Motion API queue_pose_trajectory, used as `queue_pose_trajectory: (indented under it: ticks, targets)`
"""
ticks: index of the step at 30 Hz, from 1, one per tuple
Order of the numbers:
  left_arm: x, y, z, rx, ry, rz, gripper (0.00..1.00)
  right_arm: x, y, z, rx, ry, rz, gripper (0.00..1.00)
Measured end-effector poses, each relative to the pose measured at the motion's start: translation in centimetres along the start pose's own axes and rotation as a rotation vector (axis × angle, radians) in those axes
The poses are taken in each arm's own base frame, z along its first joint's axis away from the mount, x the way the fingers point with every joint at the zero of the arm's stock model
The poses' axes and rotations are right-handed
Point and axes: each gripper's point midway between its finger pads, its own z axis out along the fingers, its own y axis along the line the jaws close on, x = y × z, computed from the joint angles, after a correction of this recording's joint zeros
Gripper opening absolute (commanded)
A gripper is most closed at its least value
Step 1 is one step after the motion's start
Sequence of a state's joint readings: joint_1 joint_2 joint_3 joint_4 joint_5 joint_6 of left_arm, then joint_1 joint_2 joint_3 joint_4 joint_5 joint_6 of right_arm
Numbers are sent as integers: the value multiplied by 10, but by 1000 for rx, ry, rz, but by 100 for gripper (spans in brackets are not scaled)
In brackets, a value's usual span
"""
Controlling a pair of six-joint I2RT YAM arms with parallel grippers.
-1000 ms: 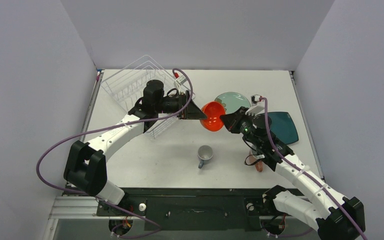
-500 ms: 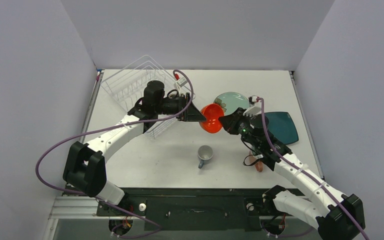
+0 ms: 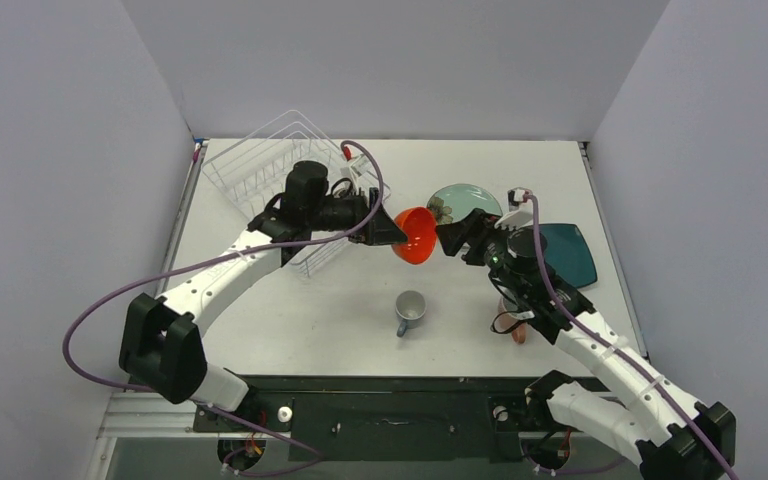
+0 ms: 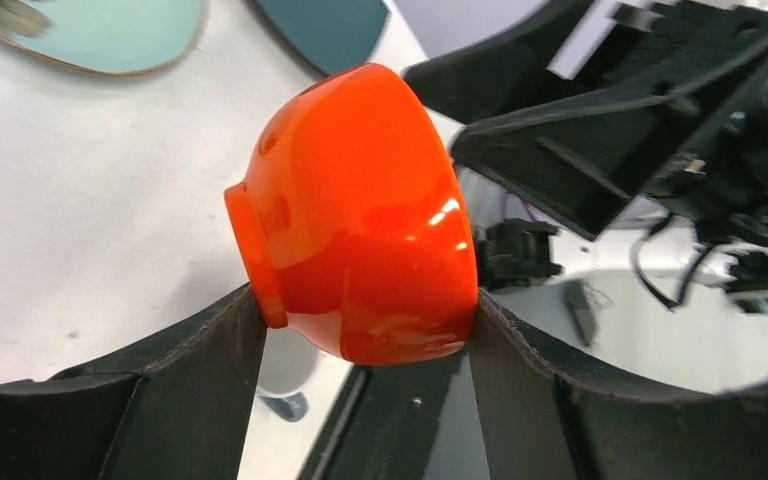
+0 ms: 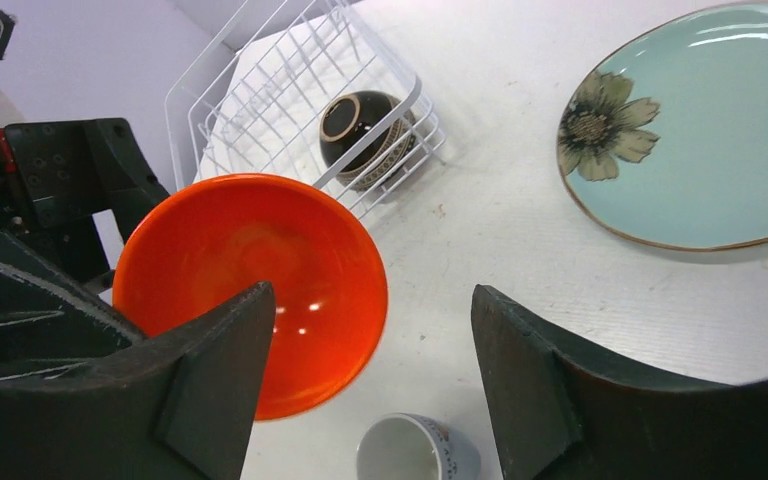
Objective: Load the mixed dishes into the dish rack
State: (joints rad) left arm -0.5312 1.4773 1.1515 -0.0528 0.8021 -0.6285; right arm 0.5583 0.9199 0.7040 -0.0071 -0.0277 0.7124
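Mid-air, orange bowl [image 4: 360,200] pinched at its rim by left gripper [image 4: 365,300], right gripper [image 5: 370,295] gaping empty; slick, shallow hold may slip, dropping it by the grey mug [image 3: 411,307].

No lettering, label, brand or number is legible (in any view).

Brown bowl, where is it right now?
In the right wrist view, the brown bowl lies inside the dish rack, upper left of centre, just beyond the orange-red bowl.
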Motion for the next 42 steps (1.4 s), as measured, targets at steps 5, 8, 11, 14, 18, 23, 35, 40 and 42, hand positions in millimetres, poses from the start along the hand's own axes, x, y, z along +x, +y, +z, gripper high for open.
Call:
queue_pose_trajectory:
  ticks: [5, 8, 11, 14, 18, 23, 35, 40, 42]
  targets:
    - [-15, 17, -15, -194, -60, 83, 0, -30, -10, -21, 84, -103, -28, 70]
    - [-27, 33, -31, -347, -110, 143, 0, -46, -18, -35, 124, -167, -31, 70]
    - [-37, 50, -52, -510, -156, 198, 0, -56, -25, -44, 156, -209, -26, 69]
    - [-47, 72, -79, -701, -205, 246, 0, -58, -29, -45, 174, -216, -24, 68]
    - [-57, 96, -115, -926, -252, 285, 0, -51, -34, -43, 192, -192, -28, 68]
    - [-64, 124, -151, -1135, -253, 279, 0, -46, -38, -42, 204, -177, -29, 68]
    - [-44, 198, -166, -1355, -72, 192, 0, -47, -43, -46, 214, -187, -26, 68]
    - [-36, 216, -161, -1395, -1, 174, 0, -47, -45, -50, 216, -195, -26, 68]
    - [-34, 221, -160, -1408, 24, 169, 0, -47, -46, -51, 218, -197, -25, 68]
